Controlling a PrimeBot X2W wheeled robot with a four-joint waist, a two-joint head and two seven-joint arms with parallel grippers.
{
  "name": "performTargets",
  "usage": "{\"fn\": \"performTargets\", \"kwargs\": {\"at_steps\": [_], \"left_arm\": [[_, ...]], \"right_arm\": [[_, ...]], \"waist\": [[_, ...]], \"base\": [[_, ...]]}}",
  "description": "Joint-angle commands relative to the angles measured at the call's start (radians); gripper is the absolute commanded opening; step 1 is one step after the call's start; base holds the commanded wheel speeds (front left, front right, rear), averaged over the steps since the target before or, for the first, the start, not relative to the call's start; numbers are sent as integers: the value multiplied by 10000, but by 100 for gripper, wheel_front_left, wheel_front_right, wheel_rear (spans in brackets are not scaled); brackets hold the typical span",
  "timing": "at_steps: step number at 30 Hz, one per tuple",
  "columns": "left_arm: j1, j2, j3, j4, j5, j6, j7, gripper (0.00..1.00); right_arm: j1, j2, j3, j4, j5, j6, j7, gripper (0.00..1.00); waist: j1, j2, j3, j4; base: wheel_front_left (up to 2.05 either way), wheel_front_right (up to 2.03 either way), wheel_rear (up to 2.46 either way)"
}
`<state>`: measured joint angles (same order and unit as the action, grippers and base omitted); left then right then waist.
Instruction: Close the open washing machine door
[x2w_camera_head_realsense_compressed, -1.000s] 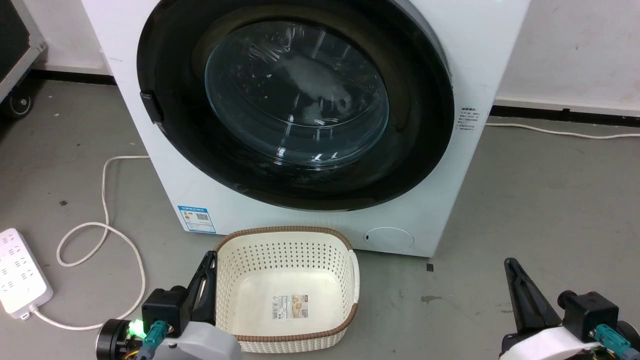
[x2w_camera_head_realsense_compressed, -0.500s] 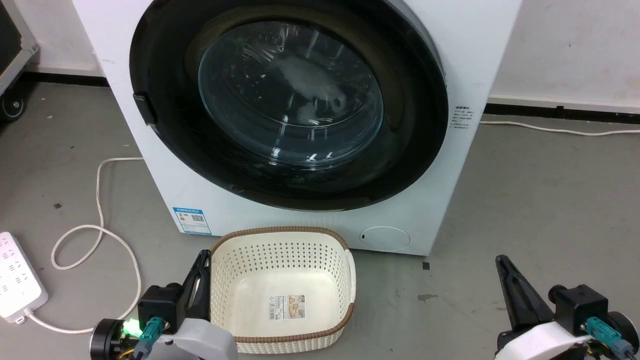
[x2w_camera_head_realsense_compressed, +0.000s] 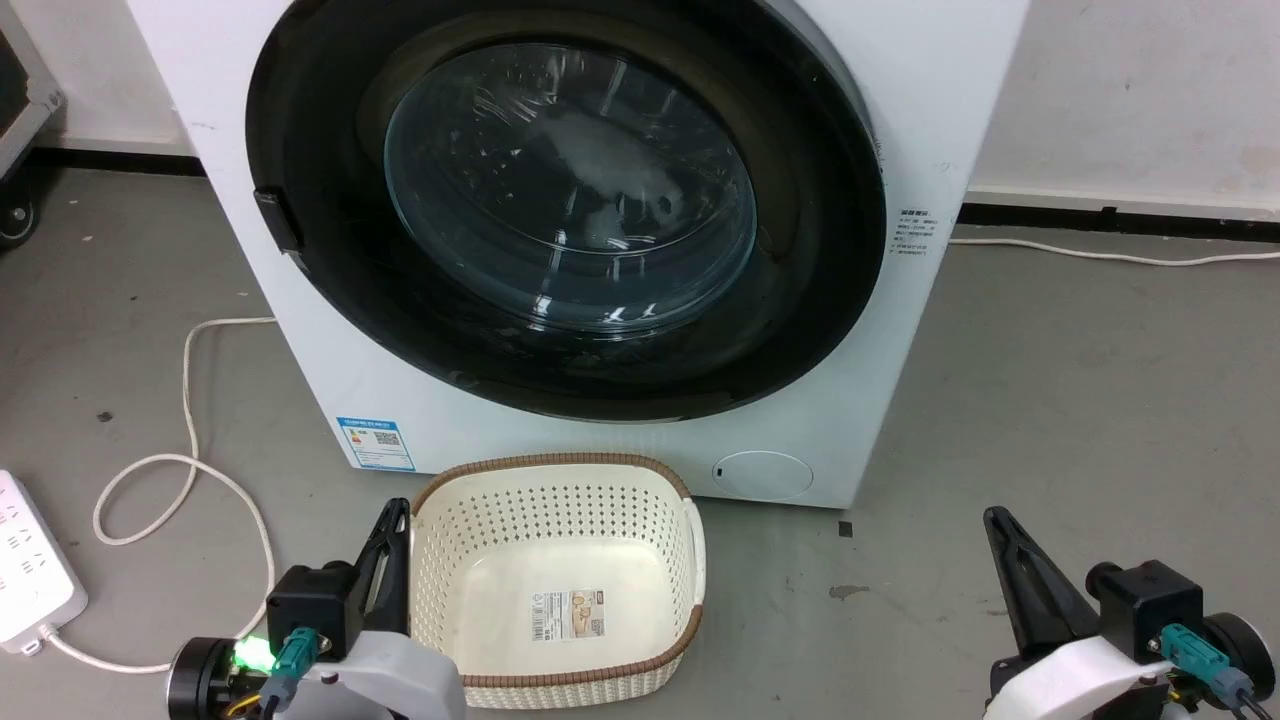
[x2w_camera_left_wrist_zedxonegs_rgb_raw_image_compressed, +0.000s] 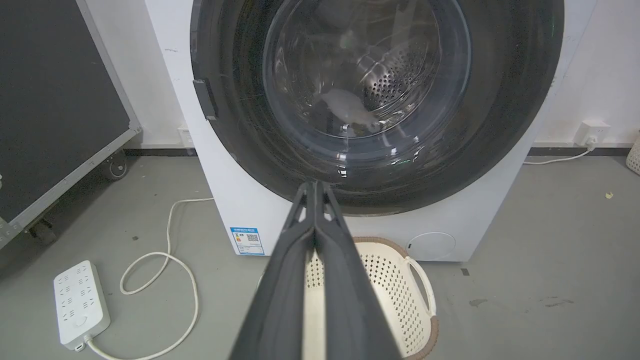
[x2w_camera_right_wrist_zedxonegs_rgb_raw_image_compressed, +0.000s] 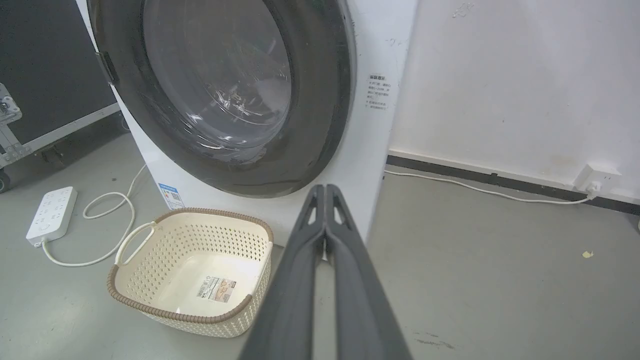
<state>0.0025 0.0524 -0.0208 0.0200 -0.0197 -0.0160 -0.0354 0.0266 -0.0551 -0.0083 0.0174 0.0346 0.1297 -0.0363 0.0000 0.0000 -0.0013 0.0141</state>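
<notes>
Above the floor (x2w_camera_head_realsense_compressed: 1050, 380), left pincer (x2w_camera_head_realsense_compressed: 396, 518) and right pincer (x2w_camera_head_realsense_compressed: 996, 520) sit clamped, empty.

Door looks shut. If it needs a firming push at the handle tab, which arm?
Left, probably: the left gripper sits below the handle tab of the washing machine door, while the right gripper lies rightward, past the washing machine.
</notes>
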Motion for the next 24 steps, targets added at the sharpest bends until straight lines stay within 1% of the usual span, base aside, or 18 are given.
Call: {"fn": "performTargets", "kwargs": {"at_steps": [1,24], "left_arm": [[-22,-11,44,-62,76,72,48,0],[-25,-22,208,-200,197,160,354,0]], "right_arm": [[-149,43,24,-92,-83,9,67,0],[-266,49,83,-174,-346,10,363,0]], "waist": [[0,0,1,-13],[0,0,13,-141]], "base": [[0,0,0],[0,0,0]]}}
